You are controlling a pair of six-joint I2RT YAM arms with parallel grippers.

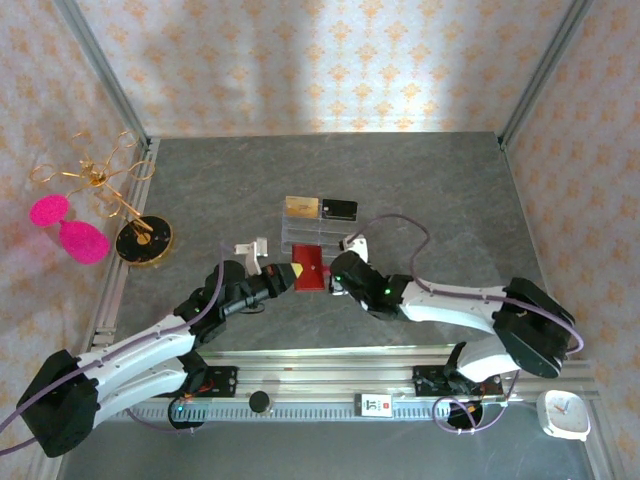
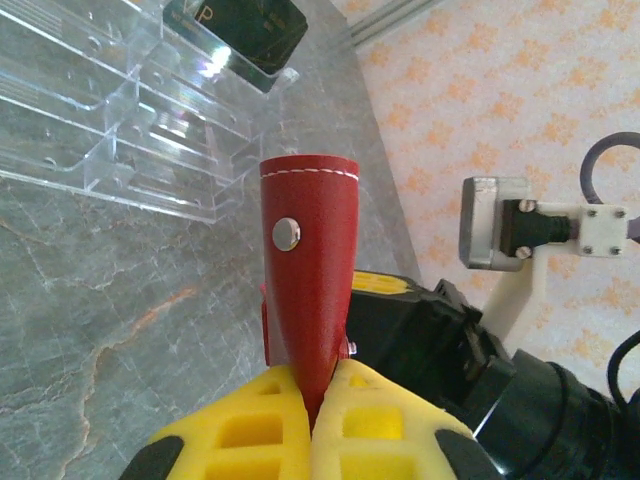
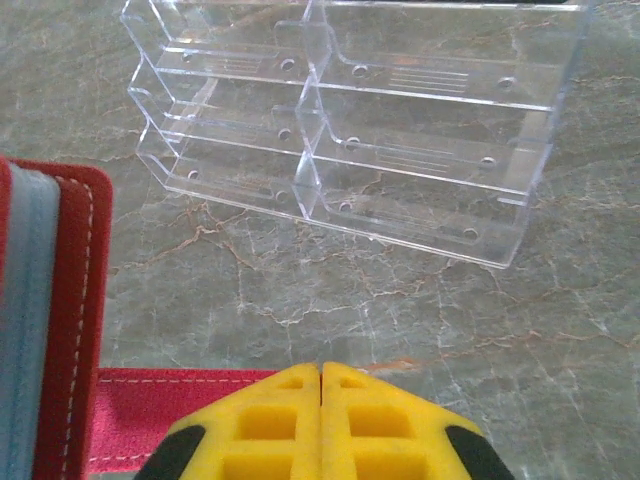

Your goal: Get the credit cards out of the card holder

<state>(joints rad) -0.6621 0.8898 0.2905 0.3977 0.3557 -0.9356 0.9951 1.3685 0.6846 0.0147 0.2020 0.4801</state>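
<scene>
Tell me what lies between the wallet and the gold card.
The clear stand's empty lower tiers, seen in the top view: the gold card sits on its far tier, the wallet just in front of it.

Grey marble-look tabletop; orange-patterned wallpaper walls; aluminium frame posts; soft light patch on back wall.

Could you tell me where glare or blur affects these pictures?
Top external: even light, a paler band on the back wall. Left wrist: glare streaks on the acrylic stand and the glossy black card. Right wrist: the stand is crisp, the card holder at the left edge looks slightly soft.
</scene>
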